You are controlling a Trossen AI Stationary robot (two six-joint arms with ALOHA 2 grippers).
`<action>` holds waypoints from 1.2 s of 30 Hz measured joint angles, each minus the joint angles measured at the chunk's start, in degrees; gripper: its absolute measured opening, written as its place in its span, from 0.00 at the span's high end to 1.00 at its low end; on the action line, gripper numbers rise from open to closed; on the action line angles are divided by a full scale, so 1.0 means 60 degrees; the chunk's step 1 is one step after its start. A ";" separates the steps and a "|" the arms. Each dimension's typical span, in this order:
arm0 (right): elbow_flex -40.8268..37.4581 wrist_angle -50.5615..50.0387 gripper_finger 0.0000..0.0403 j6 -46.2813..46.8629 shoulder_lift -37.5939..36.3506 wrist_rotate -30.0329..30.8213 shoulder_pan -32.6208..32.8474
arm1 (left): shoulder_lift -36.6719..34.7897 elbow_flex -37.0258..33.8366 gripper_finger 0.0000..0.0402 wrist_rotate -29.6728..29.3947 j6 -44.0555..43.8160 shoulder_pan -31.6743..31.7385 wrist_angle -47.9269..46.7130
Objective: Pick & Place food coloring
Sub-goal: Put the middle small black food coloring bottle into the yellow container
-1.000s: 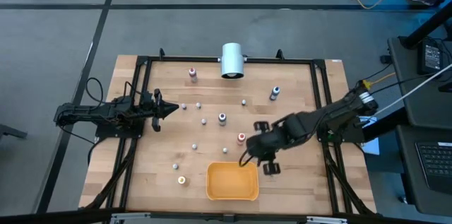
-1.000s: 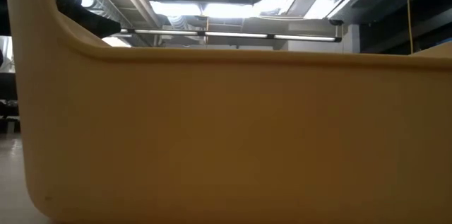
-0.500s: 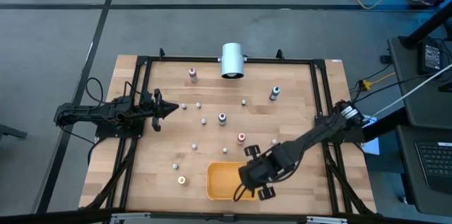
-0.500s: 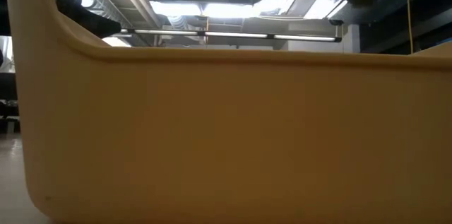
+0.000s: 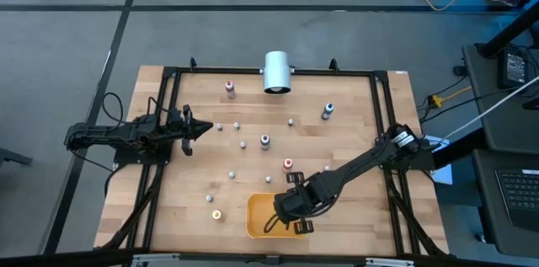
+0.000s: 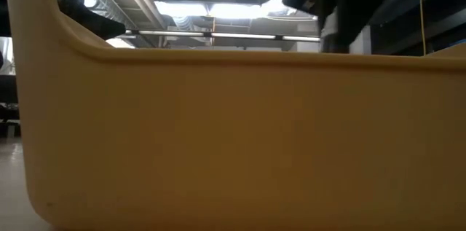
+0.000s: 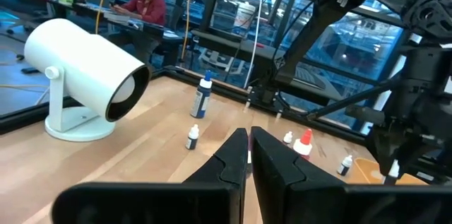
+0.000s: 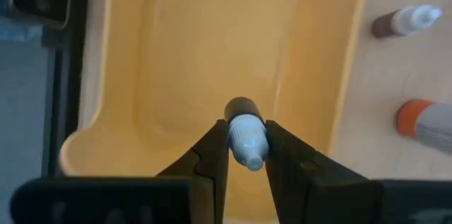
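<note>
- Right gripper (image 8: pixel 246 155) hangs over the orange tray (image 5: pixel 257 214), its two dark fingers (image 8: pixel 212 155) pinched tight on a tiny food coloring bottle (image 8: pixel 246 136).
- That held bottle has a dark body and a whitish cap, and the cap end points toward the wrist camera; below it lies the bare floor of the tray.
- From above, the right arm reaches in from the table's right edge and its gripper (image 5: pixel 284 214) covers the tray's right half.
- Left gripper (image 7: pixel 248 155) waits at the table's left side, fingers pressed together with nothing between them.
- Out on the wooden table (image 5: pixel 354 115) the other bottles stand upright and well apart: a pink-topped bottle (image 5: pixel 229 88) near the back left, a blue-topped bottle (image 5: pixel 328 111) toward the back right, a red-topped bottle (image 5: pixel 288 164) just behind the tray.
- An orange-topped bottle (image 5: pixel 216 214) stands just left of the tray; the right wrist view shows one with an orange cap (image 8: pixel 418 121) and a brown one with a white tip (image 8: pixel 402 22) beside the tray's rim.
- At the back edge sits a big white cylinder (image 5: pixel 276 72) on its stand.
- Table-height view: almost all tray wall (image 6: pixel 233 136), with the dark gripper showing above its rim.
</note>
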 joint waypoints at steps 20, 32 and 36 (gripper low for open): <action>-0.0004 0.0264 0.79 0.1775 0.1010 -0.0588 -0.0183 | 0.0000 0.0000 0.96 -0.0004 0.0718 0.0000 0.0000; -0.0004 -0.0151 0.79 0.2472 0.1257 -0.0612 -0.0190 | 0.0000 0.0000 0.96 -0.0007 0.0718 0.0000 0.0000; -0.0004 -0.0269 0.79 0.2496 0.1257 -0.0606 -0.0269 | 0.0000 0.0000 0.96 -0.0004 0.0718 0.0000 0.0000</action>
